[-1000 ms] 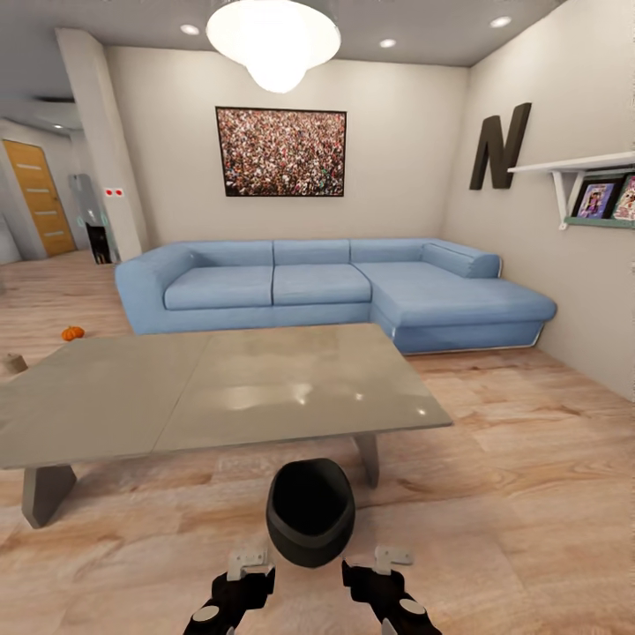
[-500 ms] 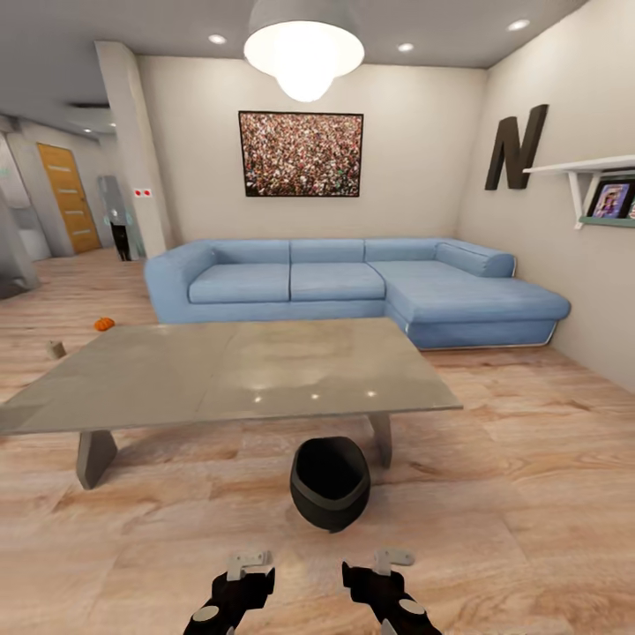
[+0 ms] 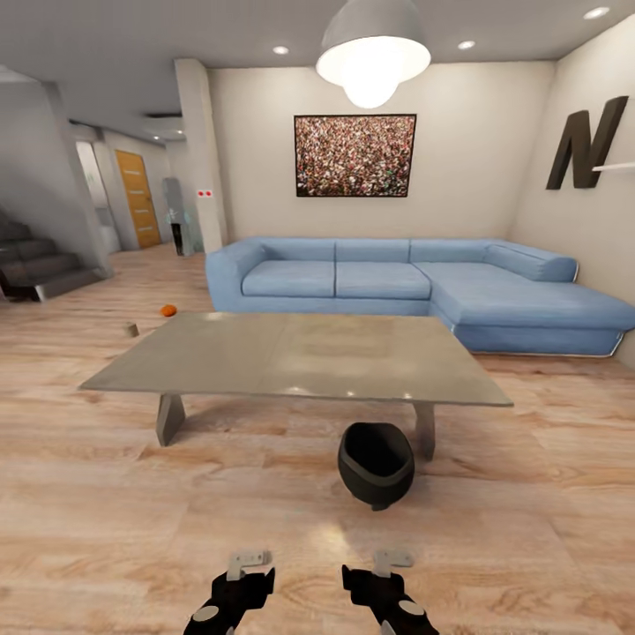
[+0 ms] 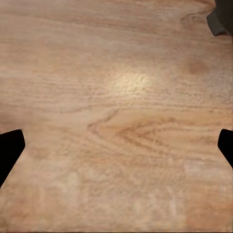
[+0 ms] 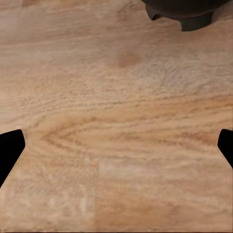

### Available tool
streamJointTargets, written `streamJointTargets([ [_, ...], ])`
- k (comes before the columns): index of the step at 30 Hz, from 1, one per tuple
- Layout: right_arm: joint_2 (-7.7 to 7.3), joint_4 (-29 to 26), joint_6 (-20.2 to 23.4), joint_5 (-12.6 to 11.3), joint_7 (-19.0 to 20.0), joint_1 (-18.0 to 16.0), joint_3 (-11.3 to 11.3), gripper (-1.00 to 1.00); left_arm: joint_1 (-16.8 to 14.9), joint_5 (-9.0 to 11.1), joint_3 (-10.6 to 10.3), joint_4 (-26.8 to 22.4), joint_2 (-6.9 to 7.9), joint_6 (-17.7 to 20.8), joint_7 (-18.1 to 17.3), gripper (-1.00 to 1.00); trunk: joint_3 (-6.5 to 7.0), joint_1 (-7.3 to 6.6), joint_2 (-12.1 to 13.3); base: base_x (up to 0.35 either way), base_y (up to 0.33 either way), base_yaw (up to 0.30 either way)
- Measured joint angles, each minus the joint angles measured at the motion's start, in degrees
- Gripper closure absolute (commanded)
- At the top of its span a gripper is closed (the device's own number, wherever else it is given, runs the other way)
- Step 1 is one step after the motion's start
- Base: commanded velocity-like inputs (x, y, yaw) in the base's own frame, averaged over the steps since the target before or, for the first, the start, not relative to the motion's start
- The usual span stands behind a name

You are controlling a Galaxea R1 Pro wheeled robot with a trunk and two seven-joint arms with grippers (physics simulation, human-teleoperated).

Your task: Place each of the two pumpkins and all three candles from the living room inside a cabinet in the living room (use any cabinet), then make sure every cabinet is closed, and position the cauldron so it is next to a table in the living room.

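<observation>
The black cauldron (image 3: 377, 463) stands on the wood floor right beside the front right leg of the grey low table (image 3: 300, 357). Its base also shows in the right wrist view (image 5: 184, 9) and at a corner of the left wrist view (image 4: 223, 17). One orange pumpkin (image 3: 168, 310) lies on the floor beyond the table's far left corner, with a small beige candle (image 3: 133, 330) a little nearer. My left gripper (image 3: 236, 593) and right gripper (image 3: 377, 593) hang low, short of the cauldron. Both are open and hold nothing, over bare floor (image 4: 116, 150) (image 5: 116, 150). The cabinet is out of view.
A blue corner sofa (image 3: 406, 282) runs behind the table along the back wall. A dark staircase (image 3: 35, 265) rises at the far left, with a hallway and an orange door (image 3: 137, 198) behind a pillar. Open wood floor lies left of the table.
The camera has backed off and turned left, so the whole scene has shifted right and the staircase has come into view. The cauldron now lies farther from my grippers, which kept their pose.
</observation>
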Motion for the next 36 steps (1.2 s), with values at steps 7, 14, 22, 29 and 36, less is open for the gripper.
streamJointTargets([
  [7,-0.02,0.09,0.02,0.04,-0.07,-0.03,0.01,-1.00,0.00,0.14,0.27,0.00,0.07,0.06,0.03,-1.00,0.00,0.00,0.00,-0.270,0.149,0.288],
  [14,0.05,0.23,-0.16,0.06,0.15,-0.01,0.02,-1.00,-0.01,0.44,1.51,0.24,0.46,0.06,0.11,-1.00,0.00,0.00,0.00,-0.278,0.149,0.288],
  [22,0.06,0.27,-0.19,0.11,0.48,0.01,0.02,-1.00,-0.01,0.86,5.83,1.15,2.39,0.01,0.52,-1.00,0.00,0.00,0.00,-0.270,0.133,0.288],
  [29,0.06,0.27,-0.14,0.20,0.58,0.01,0.11,-1.00,0.01,0.89,10.26,1.49,3.17,-0.03,0.42,-1.00,0.00,-0.01,0.00,-0.169,0.038,0.288],
  [36,0.06,0.27,-0.16,0.13,0.16,-0.01,3.33,-1.00,0.07,1.45,10.62,1.44,3.17,-0.12,0.14,-1.00,0.22,-0.06,0.01,-0.027,0.003,0.288],
])
